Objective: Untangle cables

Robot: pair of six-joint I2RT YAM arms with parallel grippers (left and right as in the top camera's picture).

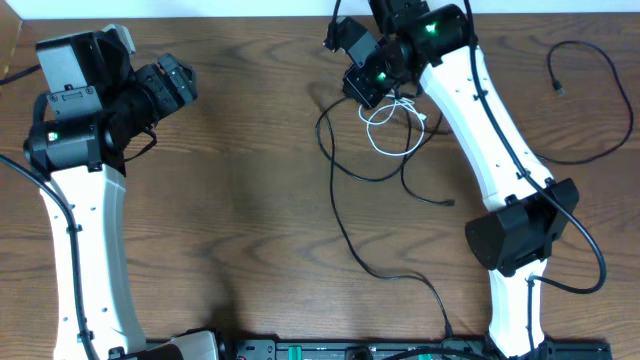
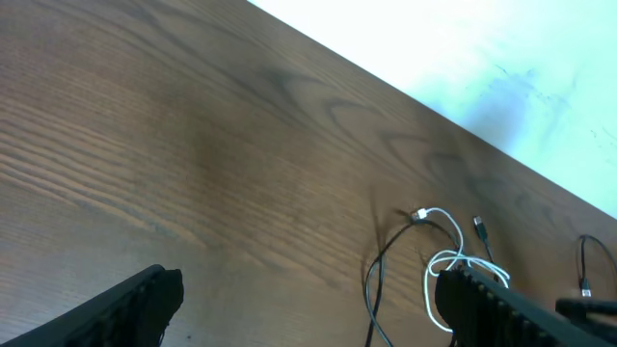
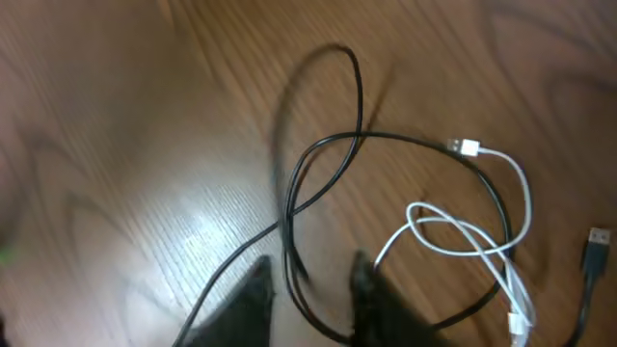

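Note:
A white cable [image 1: 388, 128] lies coiled at the table's top centre, tangled with thin black cables [image 1: 345, 230] that loop out toward the front. My right gripper [image 1: 360, 78] hovers over the tangle's left side. In the right wrist view its fingers [image 3: 310, 287] are open, with a black cable strand [image 3: 328, 145] passing between them; the white cable [image 3: 463, 236] lies just to the right. My left gripper [image 1: 178, 85] is far to the left, open and empty [image 2: 308, 304]. It sees the white cable [image 2: 439, 265] and a black strand [image 2: 371, 280] ahead.
Another thin black cable [image 1: 600, 60] lies apart at the far right, its plug [image 1: 557, 88] pointing inward. A black plug end [image 3: 598, 236] lies beside the white coil. A bar with connectors [image 1: 330, 350] runs along the front edge.

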